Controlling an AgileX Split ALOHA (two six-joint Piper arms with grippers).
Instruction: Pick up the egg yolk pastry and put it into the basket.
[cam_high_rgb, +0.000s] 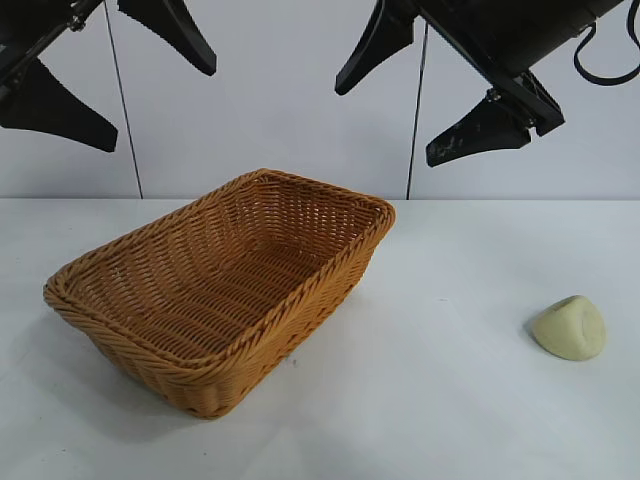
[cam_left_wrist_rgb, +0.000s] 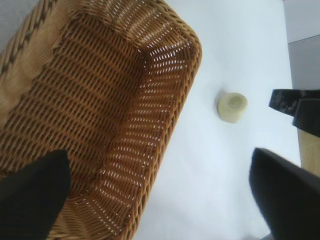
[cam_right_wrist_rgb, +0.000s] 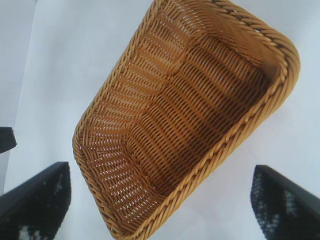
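Observation:
The egg yolk pastry (cam_high_rgb: 570, 328), a small pale cream dome, lies on the white table at the right front. It also shows in the left wrist view (cam_left_wrist_rgb: 232, 107), apart from the basket. The orange-tan wicker basket (cam_high_rgb: 330, 275) stands at the middle left and holds nothing; it also shows in the left wrist view (cam_left_wrist_rgb: 186, 95) and the right wrist view (cam_right_wrist_rgb: 235, 145). My left gripper (cam_high_rgb: 135, 70) hangs open high above the basket's left side. My right gripper (cam_high_rgb: 425, 95) hangs open high above the table, right of the basket and up-left of the pastry. The pastry is out of the right wrist view.
The white table (cam_high_rgb: 450, 400) runs back to a pale panelled wall (cam_high_rgb: 280, 110). The right gripper's fingers (cam_left_wrist_rgb: 295, 107) show at the edge of the left wrist view.

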